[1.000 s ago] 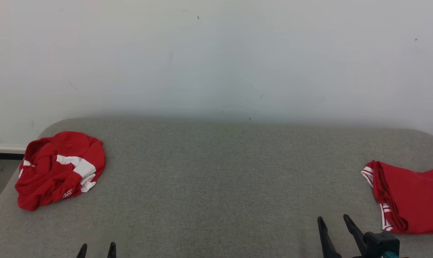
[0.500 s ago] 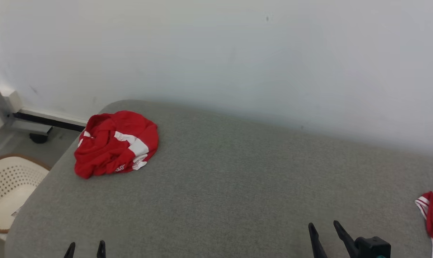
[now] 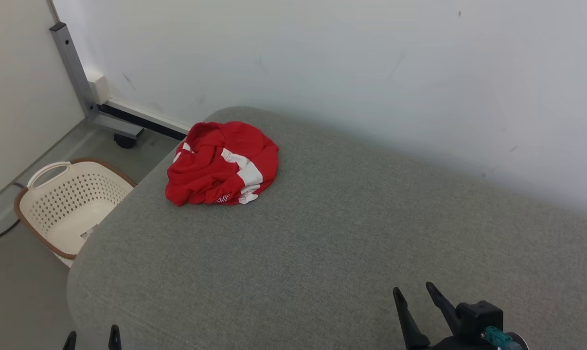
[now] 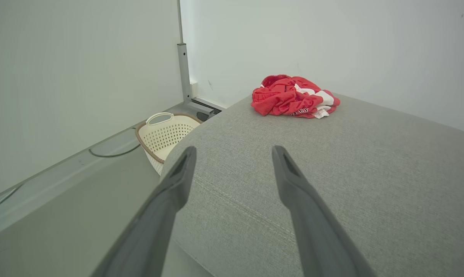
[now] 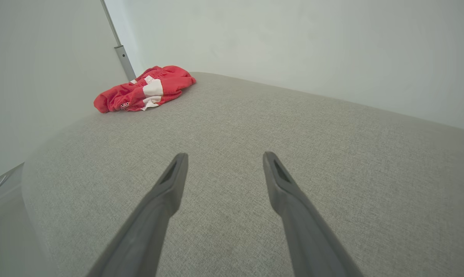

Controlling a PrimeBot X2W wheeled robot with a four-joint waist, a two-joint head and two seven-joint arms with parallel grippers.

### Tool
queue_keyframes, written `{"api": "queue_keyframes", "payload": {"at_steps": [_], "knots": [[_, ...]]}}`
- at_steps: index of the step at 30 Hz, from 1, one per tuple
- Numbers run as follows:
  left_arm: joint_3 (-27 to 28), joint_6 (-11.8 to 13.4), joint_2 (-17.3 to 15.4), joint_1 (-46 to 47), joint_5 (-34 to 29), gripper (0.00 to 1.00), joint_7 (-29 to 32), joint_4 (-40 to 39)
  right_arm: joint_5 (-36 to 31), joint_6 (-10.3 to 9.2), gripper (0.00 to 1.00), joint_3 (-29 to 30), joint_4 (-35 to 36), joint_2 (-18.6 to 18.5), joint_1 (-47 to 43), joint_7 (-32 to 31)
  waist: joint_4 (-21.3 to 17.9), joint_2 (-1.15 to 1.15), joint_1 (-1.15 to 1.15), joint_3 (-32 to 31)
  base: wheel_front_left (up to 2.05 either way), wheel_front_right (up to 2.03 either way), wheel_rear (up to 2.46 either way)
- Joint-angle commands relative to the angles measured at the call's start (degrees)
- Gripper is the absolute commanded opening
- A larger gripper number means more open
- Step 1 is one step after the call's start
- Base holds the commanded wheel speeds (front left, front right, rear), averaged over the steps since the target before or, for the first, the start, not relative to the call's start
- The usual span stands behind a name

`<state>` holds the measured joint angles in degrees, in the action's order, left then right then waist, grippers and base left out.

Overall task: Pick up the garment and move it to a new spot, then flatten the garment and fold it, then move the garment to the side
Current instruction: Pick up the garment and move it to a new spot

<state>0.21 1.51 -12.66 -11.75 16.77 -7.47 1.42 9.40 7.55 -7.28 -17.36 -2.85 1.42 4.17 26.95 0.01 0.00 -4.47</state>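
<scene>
Grey padded surface (image 3: 322, 243) runs along a white wall (image 3: 371, 73). We find the garment (image 3: 222, 165), red with white bands, crumpled near the far left corner, close to the rounded edge. In our judgement no step is done: pickup, flattening, folding and the move aside all remain. The left gripper (image 3: 92, 336) and the right gripper (image 3: 413, 288) sit at the near edge, well apart from the garment, each with fingers (image 4: 293, 192) spread wide and holding nothing. Open room is ample across the centre and right. Beyond the left edge 1 basket (image 3: 74, 194) stands on the floor (image 3: 21, 291); we judge a drop risk there.
</scene>
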Motion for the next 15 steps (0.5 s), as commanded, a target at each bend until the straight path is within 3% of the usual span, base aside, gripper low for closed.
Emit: {"api": "queue_keyframes", "payload": {"at_steps": [1,10,15], "knots": [[0.07,0.12,0.25,-0.72,0.24,1.00,-0.18,-0.21,-0.47,-0.11,1.00,-0.13,-0.14,-0.07,0.51,0.42,0.67,-0.01,0.00,0.72,0.00,0.00,0.00],[-0.45,0.83,0.35,-1.13,0.32,1.00,-0.36,-1.47,-0.62,-0.11,1.00,-0.72,-1.37,-0.06,1.38,1.04,1.04,-0.01,0.00,1.19,0.00,0.00,0.00],[-2.72,-1.21,-0.55,2.75,0.06,1.00,1.53,-0.35,-1.05,-0.11,1.00,-0.37,-0.64,-0.06,-0.05,0.41,1.08,-0.01,0.00,1.31,0.00,0.00,0.00]]}}
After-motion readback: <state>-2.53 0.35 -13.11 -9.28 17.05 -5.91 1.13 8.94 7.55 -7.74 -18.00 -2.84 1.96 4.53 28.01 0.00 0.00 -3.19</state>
